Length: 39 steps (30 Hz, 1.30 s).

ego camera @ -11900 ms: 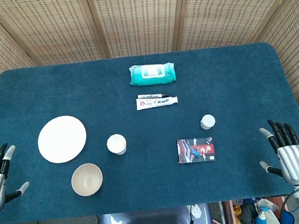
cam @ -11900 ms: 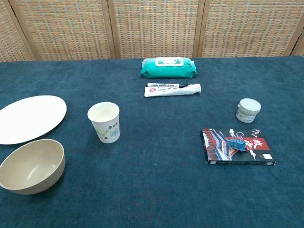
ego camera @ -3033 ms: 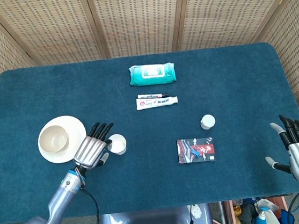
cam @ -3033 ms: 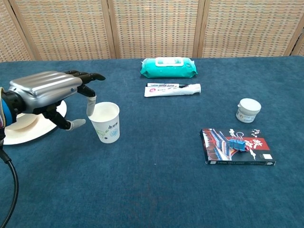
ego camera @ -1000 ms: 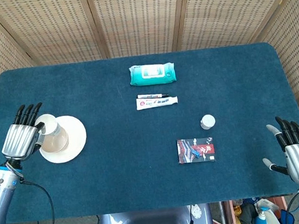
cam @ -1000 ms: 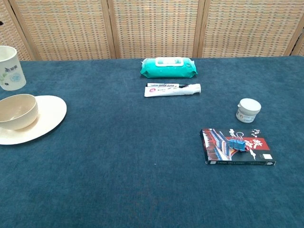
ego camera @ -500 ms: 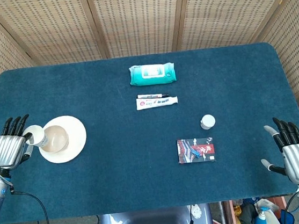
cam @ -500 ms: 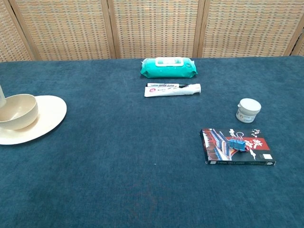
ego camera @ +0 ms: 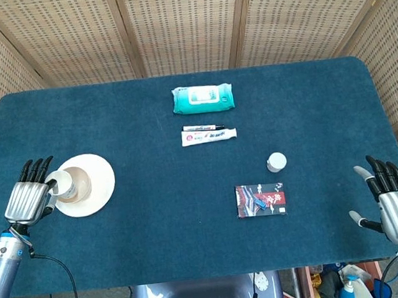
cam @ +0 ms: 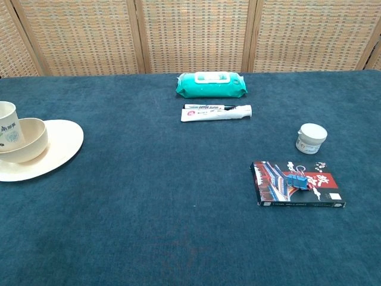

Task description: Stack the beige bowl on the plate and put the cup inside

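My left hand holds cup by side wall, at left rim of bowl on plate. Cup judged light, crushable: grip gently. Right hand spread, idle.

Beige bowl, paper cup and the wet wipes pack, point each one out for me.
beige bowl (cam: 27, 143), chest view, on its outer wall.
paper cup (cam: 7, 122), chest view, on its printed side.
wet wipes pack (ego camera: 203, 99), head view, on its top face.
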Motion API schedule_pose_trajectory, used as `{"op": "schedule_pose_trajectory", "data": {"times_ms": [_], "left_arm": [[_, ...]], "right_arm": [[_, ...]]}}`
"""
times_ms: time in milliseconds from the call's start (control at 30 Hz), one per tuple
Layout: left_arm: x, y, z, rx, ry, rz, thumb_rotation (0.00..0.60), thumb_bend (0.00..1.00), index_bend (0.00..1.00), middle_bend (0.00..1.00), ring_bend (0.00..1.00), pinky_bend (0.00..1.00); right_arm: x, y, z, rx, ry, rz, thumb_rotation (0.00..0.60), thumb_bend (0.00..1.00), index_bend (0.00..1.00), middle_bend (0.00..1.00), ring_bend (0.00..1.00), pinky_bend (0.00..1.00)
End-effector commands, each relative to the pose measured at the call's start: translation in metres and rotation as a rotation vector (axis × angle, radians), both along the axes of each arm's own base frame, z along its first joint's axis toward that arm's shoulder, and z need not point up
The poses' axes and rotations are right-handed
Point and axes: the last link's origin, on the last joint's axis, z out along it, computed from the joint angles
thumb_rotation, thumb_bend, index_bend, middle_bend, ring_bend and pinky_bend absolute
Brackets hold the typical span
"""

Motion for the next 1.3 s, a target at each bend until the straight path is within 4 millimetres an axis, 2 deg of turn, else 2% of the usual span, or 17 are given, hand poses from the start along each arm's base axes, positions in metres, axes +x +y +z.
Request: {"op": "schedule_pose_trajectory", "data": {"times_ms": [33, 500, 567, 733, 933, 1100, 1300], "left_arm": [[-0.002, 0.001, -0.005, -0.006, 0.009, 0.006, 0.6, 0.48, 0.64, 0.03, 0.0, 0.0], [-0.004, 0.007, -0.018, 0.021, 0.0, 0.0, 0.6, 0.45, 0.63, 0.03, 0.0, 0.0], [-0.004, 0.007, -0.02, 0.02, -0.005, 0.001, 0.6, 0.43, 0.59, 0.03, 0.0, 0.0], [-0.004, 0.007, -0.019, 0.026, -0.01, 0.009, 0.6, 0.24, 0.39, 0.0, 0.0, 0.0], [-0.001, 0.007, -0.01, 0.045, -0.03, 0.003, 0.6, 0.13, 0.2, 0.0, 0.0, 0.0], [0.015, -0.003, 0.01, 0.088, -0.119, -0.033, 0.6, 0.09, 0.17, 0.0, 0.0, 0.0], [0.036, -0.038, 0.032, 0.112, -0.21, -0.064, 0.6, 0.06, 0.12, 0.0, 0.0, 0.0]], "right_arm": [[0.0, 0.0, 0.0, -0.001, -0.001, 0.001, 0.6, 0.13, 0.12, 0.0, 0.0, 0.0], [0.0, 0.0, 0.0, -0.002, -0.008, 0.001, 0.6, 0.13, 0.12, 0.0, 0.0, 0.0], [0.0, 0.0, 0.0, -0.002, -0.01, 0.001, 0.6, 0.13, 0.12, 0.0, 0.0, 0.0], [0.0, 0.0, 0.001, -0.003, -0.015, 0.0, 0.6, 0.13, 0.12, 0.0, 0.0, 0.0], [0.0, 0.0, 0.0, -0.003, -0.014, 0.002, 0.6, 0.13, 0.12, 0.0, 0.0, 0.0], [0.0, 0.0, 0.0, -0.001, -0.012, 0.003, 0.6, 0.13, 0.12, 0.0, 0.0, 0.0], [0.0, 0.0, -0.002, 0.006, -0.003, 0.002, 0.6, 0.13, 0.12, 0.0, 0.0, 0.0]]}}
